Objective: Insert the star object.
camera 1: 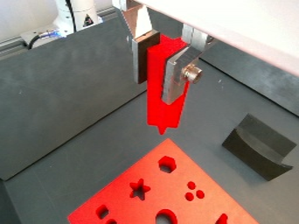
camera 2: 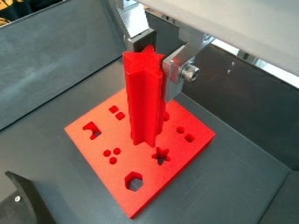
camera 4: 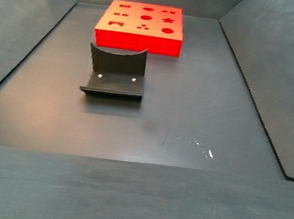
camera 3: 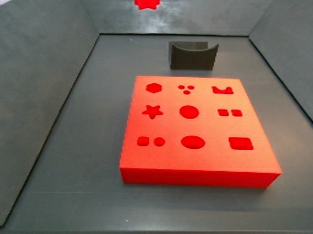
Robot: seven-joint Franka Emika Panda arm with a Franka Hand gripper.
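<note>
Red star peg (camera 2: 142, 98) fills both wrist views, one piece, upright, clamped between the pincer's (camera 1: 163, 68) silver fingers (camera 1: 177, 77). Pincer closed on the peg, high above the desk (camera 3: 86, 137); only the peg's tip (camera 3: 148, 4) shows at a side view's top edge. One red block (camera 3: 193, 128) lies flat below, thirteen shaped holes counted, star hole (camera 3: 153, 111) clear. One fixture (camera 4: 115, 71) stands apart from the block. Grey walls (camera 3: 55, 73) ring the desk; open floor all around the block.
</note>
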